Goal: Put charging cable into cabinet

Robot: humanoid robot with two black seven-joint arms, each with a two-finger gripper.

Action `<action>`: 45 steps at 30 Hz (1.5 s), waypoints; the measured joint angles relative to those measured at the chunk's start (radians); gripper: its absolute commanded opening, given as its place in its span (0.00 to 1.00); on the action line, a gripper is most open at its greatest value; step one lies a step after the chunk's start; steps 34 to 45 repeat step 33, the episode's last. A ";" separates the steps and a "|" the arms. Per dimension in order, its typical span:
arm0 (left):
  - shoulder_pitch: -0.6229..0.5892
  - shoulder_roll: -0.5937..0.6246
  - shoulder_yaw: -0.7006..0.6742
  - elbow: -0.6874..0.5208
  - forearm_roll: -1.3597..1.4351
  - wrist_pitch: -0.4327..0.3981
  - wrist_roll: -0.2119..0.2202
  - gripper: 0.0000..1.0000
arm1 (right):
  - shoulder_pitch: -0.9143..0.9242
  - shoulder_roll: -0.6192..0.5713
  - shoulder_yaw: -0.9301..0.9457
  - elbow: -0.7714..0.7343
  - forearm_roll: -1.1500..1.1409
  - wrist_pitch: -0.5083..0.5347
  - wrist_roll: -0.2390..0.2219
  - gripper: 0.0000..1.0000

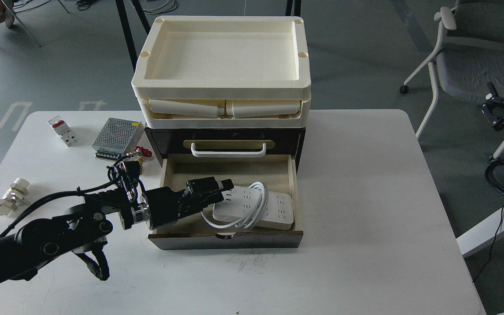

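Now the charging cable [256, 206] lies just beside the left tool [225, 187].

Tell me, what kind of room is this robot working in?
Probably a lab or office workroom. A white table stands on a grey floor with a grey office chair beside it, and electrical parts such as a metal mesh power-supply box lie on the table.

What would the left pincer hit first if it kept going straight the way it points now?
Most likely the charging cable: the left pincer points rightward across the open drawer of the cabinet, its tips already at the strip's left end. Whether they touch it is unclear from this single view.
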 measured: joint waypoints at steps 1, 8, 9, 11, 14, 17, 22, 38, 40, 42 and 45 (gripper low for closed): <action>0.000 0.005 -0.005 -0.001 -0.005 -0.008 0.000 0.80 | 0.000 0.000 0.000 0.000 0.000 0.000 0.001 1.00; 0.014 0.116 -0.078 -0.007 -0.049 -0.162 0.000 0.88 | -0.001 0.001 0.004 0.000 0.000 0.000 0.003 1.00; 0.023 0.143 -0.096 -0.008 -0.062 -0.177 0.000 0.89 | -0.001 0.002 0.006 0.000 0.000 0.000 0.003 1.00; 0.045 0.193 -0.144 -0.009 -0.081 -0.188 0.000 0.91 | -0.001 0.002 0.011 0.000 0.000 0.000 0.003 1.00; 0.089 0.261 -0.240 -0.005 -0.116 -0.192 0.000 0.96 | -0.001 0.002 0.022 0.001 0.000 0.000 0.003 1.00; 0.131 0.308 -0.333 0.024 -0.182 -0.193 0.000 0.97 | 0.001 0.003 0.045 0.008 0.000 0.000 0.003 1.00; 0.151 0.318 -0.455 0.248 -0.356 -0.193 0.000 0.99 | 0.007 0.002 0.081 0.053 0.000 0.000 0.002 1.00; 0.010 0.223 -0.554 0.551 -0.501 -0.193 0.000 0.99 | 0.005 -0.052 0.099 0.286 -0.076 0.000 0.001 1.00; 0.010 0.223 -0.554 0.551 -0.501 -0.193 0.000 0.99 | 0.005 -0.052 0.099 0.286 -0.076 0.000 0.001 1.00; 0.010 0.223 -0.554 0.551 -0.501 -0.193 0.000 0.99 | 0.005 -0.052 0.099 0.286 -0.076 0.000 0.001 1.00; 0.010 0.223 -0.554 0.551 -0.501 -0.193 0.000 0.99 | 0.005 -0.052 0.099 0.286 -0.076 0.000 0.001 1.00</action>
